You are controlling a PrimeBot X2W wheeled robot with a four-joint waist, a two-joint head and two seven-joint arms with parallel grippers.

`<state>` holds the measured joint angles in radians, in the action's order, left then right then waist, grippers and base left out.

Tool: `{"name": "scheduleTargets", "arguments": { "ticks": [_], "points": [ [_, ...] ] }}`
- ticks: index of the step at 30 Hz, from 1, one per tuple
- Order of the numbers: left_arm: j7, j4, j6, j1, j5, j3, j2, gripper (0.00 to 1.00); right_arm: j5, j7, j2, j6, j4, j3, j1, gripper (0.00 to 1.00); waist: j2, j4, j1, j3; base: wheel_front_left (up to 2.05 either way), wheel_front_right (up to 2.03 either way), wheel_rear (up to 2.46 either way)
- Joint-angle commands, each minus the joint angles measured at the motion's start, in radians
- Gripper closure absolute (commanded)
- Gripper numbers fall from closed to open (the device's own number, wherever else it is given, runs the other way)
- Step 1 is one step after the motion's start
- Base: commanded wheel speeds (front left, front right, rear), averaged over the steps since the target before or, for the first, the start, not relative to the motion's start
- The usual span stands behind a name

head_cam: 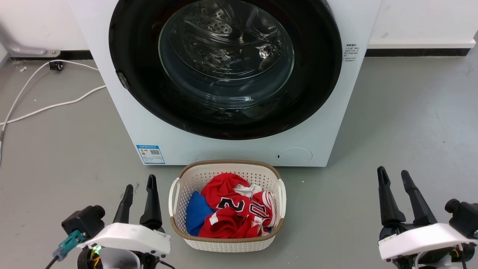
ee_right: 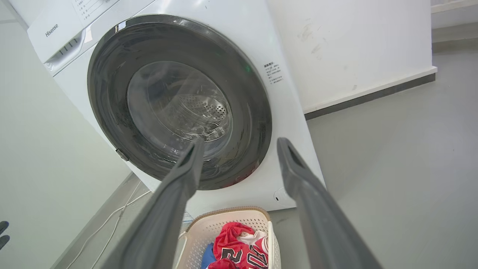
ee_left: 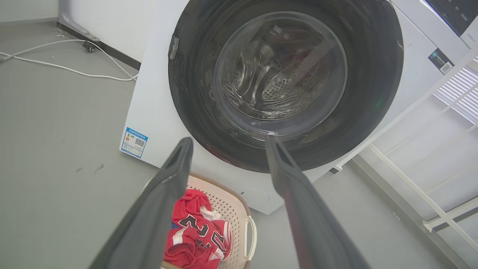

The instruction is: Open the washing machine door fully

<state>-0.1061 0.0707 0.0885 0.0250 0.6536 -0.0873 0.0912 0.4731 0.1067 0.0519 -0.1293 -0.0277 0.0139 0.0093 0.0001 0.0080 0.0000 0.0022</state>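
The white washing machine [head_cam: 358, 93] stands ahead of me, its body also in the left wrist view [ee_left: 157, 108] and right wrist view [ee_right: 287, 123]. Its washing machine door [head_cam: 321, 74] is a glossy black disc with a clear glass bowl, lying flush against the front. The same door appears in the wrist views [ee_left: 373, 82] [ee_right: 246, 112]. A small latch piece sits on the door's left rim. My left gripper [head_cam: 139, 186] [ee_left: 227, 144] is open and empty, low at the left. My right gripper [head_cam: 393, 174] [ee_right: 241, 144] is open and empty, low at the right. Both are well short of the machine.
A white laundry basket [head_cam: 179, 186] with red and blue clothes stands on the grey floor right before the machine, between my grippers. White cables [head_cam: 44, 106] trail on the floor at the left. A white slatted rack [ee_left: 429, 157] stands beside the machine.
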Motion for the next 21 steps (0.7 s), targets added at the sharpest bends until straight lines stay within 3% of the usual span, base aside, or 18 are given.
{"name": "scheduleTargets", "arguments": {
  "ticks": [1, 21],
  "points": [
    [-0.010, -0.019, 0.006, 0.001, -0.030, -0.008, 0.011, 0.00, -0.030, 0.010, 0.001, -0.002, 0.021, -0.003, 0.003, 0.00, -0.0001, 0.000, 0.0000, 0.000, 0.00, 0.00, 0.00],
    [-0.061, -0.051, 0.035, -0.015, -0.224, -0.071, 0.022, 0.00, -0.180, 0.062, 0.000, -0.002, 0.062, 0.006, 0.032, 0.00, -0.0001, 0.003, 0.0000, 0.000, 0.00, 0.00, 0.00]
  ]
}}
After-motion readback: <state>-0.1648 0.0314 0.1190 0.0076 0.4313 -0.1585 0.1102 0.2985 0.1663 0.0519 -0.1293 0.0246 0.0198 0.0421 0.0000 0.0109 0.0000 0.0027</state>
